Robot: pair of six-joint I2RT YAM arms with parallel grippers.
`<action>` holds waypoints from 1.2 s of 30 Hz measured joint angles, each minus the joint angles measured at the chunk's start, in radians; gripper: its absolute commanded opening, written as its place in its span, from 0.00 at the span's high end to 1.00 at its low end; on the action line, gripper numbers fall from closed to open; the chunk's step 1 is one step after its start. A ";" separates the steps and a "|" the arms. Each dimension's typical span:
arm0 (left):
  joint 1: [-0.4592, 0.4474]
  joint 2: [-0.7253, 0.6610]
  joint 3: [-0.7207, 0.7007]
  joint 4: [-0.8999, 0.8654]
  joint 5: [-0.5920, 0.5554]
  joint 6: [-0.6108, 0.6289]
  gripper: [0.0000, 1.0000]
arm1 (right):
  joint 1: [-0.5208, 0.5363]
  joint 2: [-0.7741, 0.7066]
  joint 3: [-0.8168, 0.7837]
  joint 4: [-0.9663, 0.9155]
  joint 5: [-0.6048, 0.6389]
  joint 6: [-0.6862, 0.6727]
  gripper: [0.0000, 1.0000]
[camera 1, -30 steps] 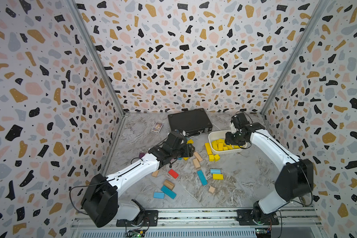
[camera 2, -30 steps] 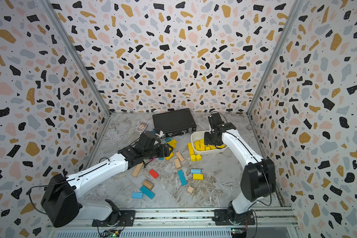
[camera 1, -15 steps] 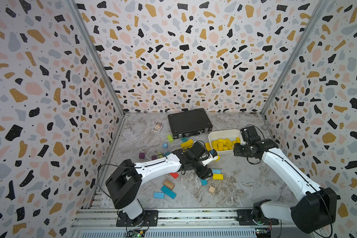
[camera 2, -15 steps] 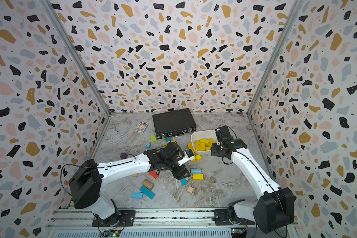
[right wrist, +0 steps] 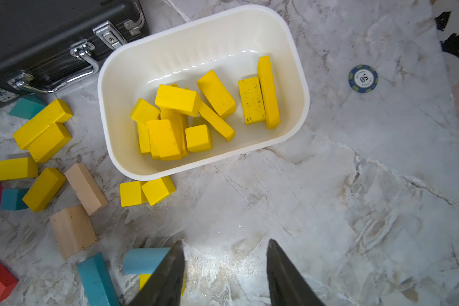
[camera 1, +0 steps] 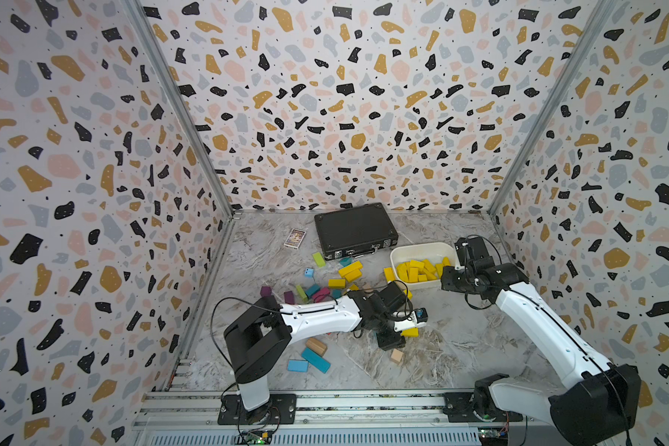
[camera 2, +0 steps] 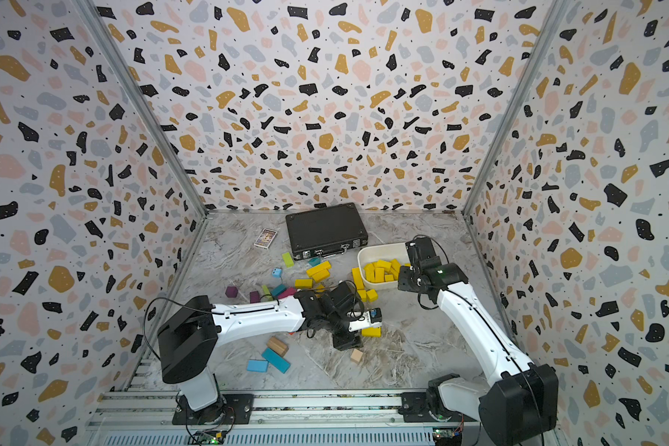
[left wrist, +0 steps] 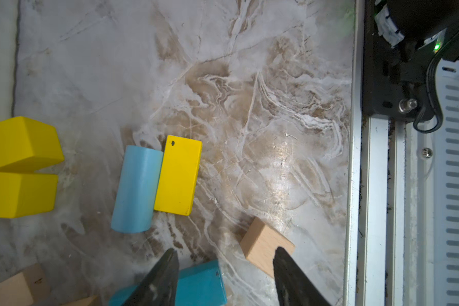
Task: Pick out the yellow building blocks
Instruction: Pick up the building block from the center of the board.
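Note:
Several yellow building blocks (right wrist: 178, 99) lie in a white bin (camera 1: 398, 256), (right wrist: 301, 106). More of them lie loose on the table: a pair (camera 1: 350, 269) near the case, two cubes (right wrist: 146, 192) against the bin, and a flat one (left wrist: 178, 174), (camera 1: 409, 332) touching a light-blue cylinder (left wrist: 137, 185). My left gripper (left wrist: 224, 254), (camera 1: 390, 341) hangs open low over the table just short of that flat block. One finger is over a teal block (left wrist: 202, 280), the other beside a tan cube (left wrist: 263, 243). My right gripper (right wrist: 223, 246), (camera 1: 449, 282) is open and empty, in front of the bin.
A black case (camera 1: 354, 231) and a card pack (camera 1: 294, 237) lie at the back. A poker chip (right wrist: 363, 78) sits beyond the bin. Teal (camera 1: 315, 360), light-blue (camera 1: 297, 365), tan (camera 1: 316, 345), purple (camera 1: 265, 290) and lime-green (camera 1: 318, 259) blocks are scattered. The metal front rail (left wrist: 376, 212) is close.
My left arm swung from the left pile across to the flat yellow block, its jaws narrowing a little. My right arm drew back from over the bin to its front right side.

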 measured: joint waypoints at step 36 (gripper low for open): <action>-0.003 0.281 0.229 -0.013 -0.078 0.103 0.39 | 0.000 -0.065 -0.030 -0.032 0.042 0.008 0.48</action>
